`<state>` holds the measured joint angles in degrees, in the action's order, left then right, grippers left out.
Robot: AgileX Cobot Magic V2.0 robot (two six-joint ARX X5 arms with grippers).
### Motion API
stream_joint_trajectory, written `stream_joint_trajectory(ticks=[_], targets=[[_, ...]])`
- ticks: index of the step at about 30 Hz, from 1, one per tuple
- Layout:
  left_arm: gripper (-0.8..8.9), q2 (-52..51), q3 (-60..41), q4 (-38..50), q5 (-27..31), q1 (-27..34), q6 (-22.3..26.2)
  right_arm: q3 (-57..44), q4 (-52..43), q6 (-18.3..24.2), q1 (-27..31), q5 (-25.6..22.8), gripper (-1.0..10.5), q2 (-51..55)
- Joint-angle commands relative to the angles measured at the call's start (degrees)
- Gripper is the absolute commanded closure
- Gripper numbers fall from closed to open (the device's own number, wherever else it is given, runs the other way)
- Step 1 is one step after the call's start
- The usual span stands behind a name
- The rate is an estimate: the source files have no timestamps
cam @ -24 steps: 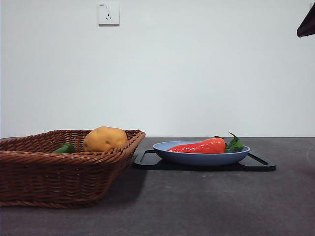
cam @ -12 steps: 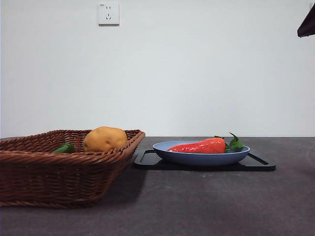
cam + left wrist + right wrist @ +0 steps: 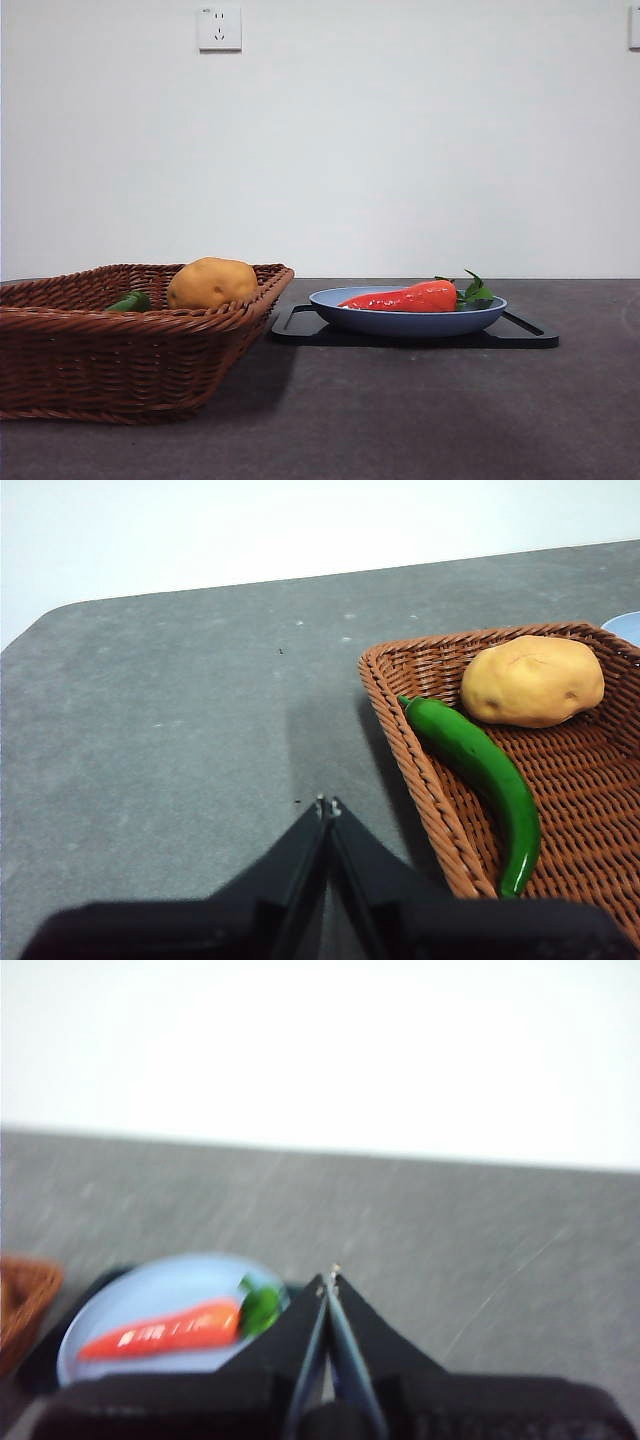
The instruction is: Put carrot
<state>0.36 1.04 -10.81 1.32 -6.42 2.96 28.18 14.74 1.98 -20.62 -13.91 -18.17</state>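
The red-orange carrot (image 3: 408,297) with green leaves lies on its side in a blue plate (image 3: 405,320) that rests on a black tray (image 3: 525,335). In the right wrist view the carrot (image 3: 165,1329) shows blurred on the plate (image 3: 150,1295), with my right gripper (image 3: 329,1278) shut, empty, and well back from it. My left gripper (image 3: 328,805) is shut and empty over bare table beside the wicker basket (image 3: 420,770). Neither gripper appears in the front view.
The brown wicker basket (image 3: 110,340) stands left of the tray and holds a yellow-brown potato (image 3: 212,283) and a green pepper (image 3: 131,301). From the left wrist, the potato (image 3: 532,680) and pepper (image 3: 480,770) lie together in the basket. A wall socket (image 3: 220,28) is behind.
The black arm tip at the front view's top right corner has drawn out of the picture. The carrot, plate and basket have not moved.
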Motion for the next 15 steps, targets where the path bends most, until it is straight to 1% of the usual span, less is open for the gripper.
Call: stream_joint_trajectory(ticks=[1, 5, 8, 11, 15], targets=[[8.05, -0.3, -0.3, -0.1, 0.0, 0.1, -0.4, -3.0, -0.1, 1.5, 5.6, 4.2, 9.4, 4.7], [8.05, -0.3, -0.3, -0.1, 0.0, 0.1, -0.4, -9.5, -0.2, 0.8, 12.8, 9.4, 9.4, 11.3], [8.05, -0.3, -0.3, -0.1, 0.0, 0.1, -0.4, -15.0, -0.2, -0.5, 16.3, 13.5, 9.4, 15.0], [8.05, -0.3, -0.3, -0.1, 0.0, 0.1, -0.4, -19.8, -0.2, -1.6, 18.3, 16.7, 9.4, 17.5], [8.05, -0.3, -0.3, -0.2, 0.0, 0.1, -0.4, -23.6, -0.7, -4.0, 19.6, 16.9, 9.4, 18.2]])
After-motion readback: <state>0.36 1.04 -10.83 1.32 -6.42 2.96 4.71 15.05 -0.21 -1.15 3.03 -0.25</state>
